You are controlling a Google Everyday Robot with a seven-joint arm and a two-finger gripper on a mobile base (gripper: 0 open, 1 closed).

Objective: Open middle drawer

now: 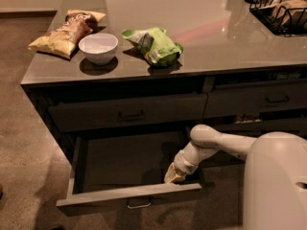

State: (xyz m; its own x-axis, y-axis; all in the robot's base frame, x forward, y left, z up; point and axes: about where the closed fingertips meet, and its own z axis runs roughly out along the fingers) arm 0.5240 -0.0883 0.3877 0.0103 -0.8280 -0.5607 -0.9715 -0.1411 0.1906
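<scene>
The middle drawer [125, 166] is pulled well out below the closed upper drawer [129, 113]. It shows a shallow dark inside, and its front panel [120, 194] carries a small bar handle [138, 204]. My gripper [174, 175] reaches down into the drawer's front right corner, just behind the front panel. My white arm [216, 145] comes in from the right.
On the counter [206, 37] lie a chip bag [64, 30], a white bowl [98, 47] and a green bag [153, 44]. A black wire basket [283, 11] stands at the back right. More closed drawers [259, 99] are to the right. My white body [276, 181] fills the lower right.
</scene>
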